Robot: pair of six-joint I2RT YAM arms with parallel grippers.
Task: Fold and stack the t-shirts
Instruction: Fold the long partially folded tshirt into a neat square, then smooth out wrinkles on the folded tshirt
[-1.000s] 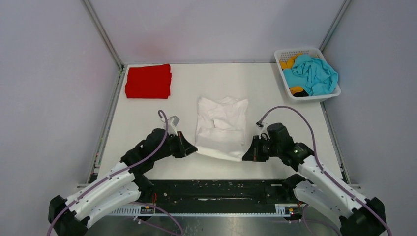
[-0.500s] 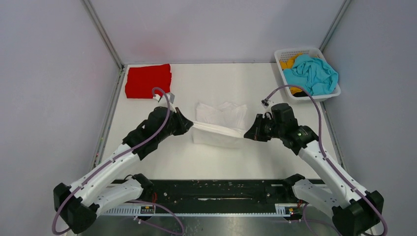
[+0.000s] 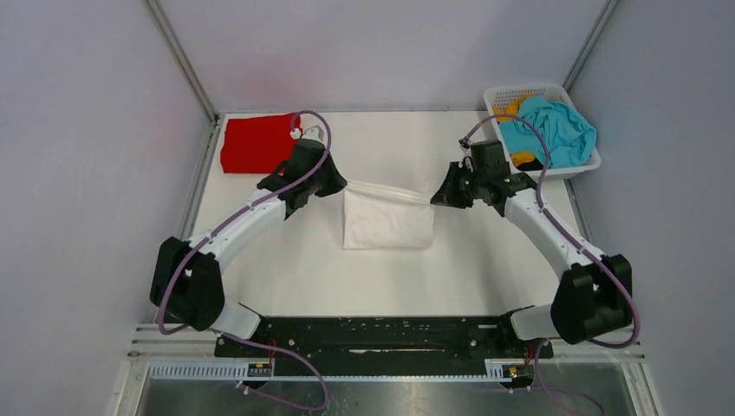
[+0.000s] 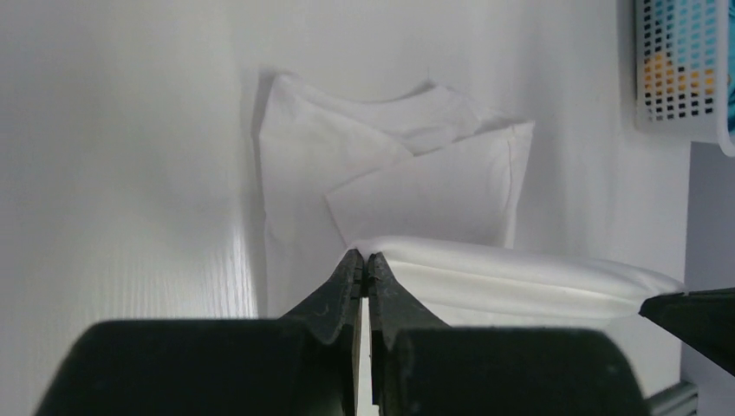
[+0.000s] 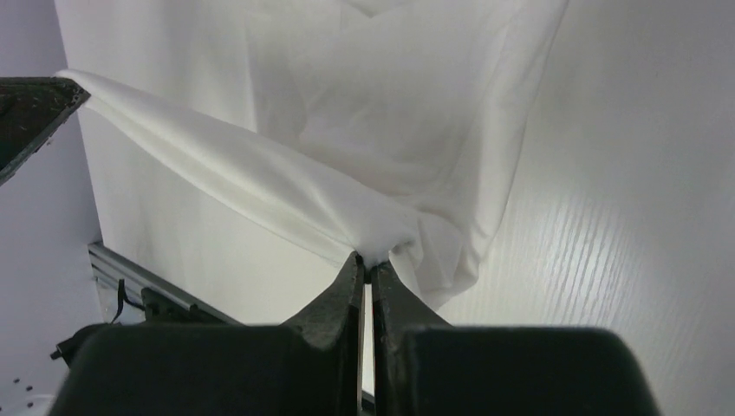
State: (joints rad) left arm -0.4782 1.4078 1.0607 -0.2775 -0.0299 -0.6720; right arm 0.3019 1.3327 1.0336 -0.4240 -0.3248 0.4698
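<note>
The white t-shirt (image 3: 387, 221) lies in the middle of the table, its near edge lifted and stretched taut between both grippers over its far part. My left gripper (image 3: 341, 185) is shut on the shirt's left corner (image 4: 381, 251). My right gripper (image 3: 436, 198) is shut on the right corner (image 5: 381, 247). The red t-shirt (image 3: 258, 142) lies folded at the far left. The teal t-shirt (image 3: 550, 128) and an orange-yellow one (image 3: 510, 109) are heaped in the basket.
The white lattice basket (image 3: 539, 171) stands at the far right corner; its wall shows in the left wrist view (image 4: 676, 69). Grey walls enclose the table on three sides. A black rail (image 3: 381, 334) runs along the near edge.
Both grippers have carried the white shirt's near edge away from me, up and over the rest of the shirt. The arms have stretched out toward the far side.
</note>
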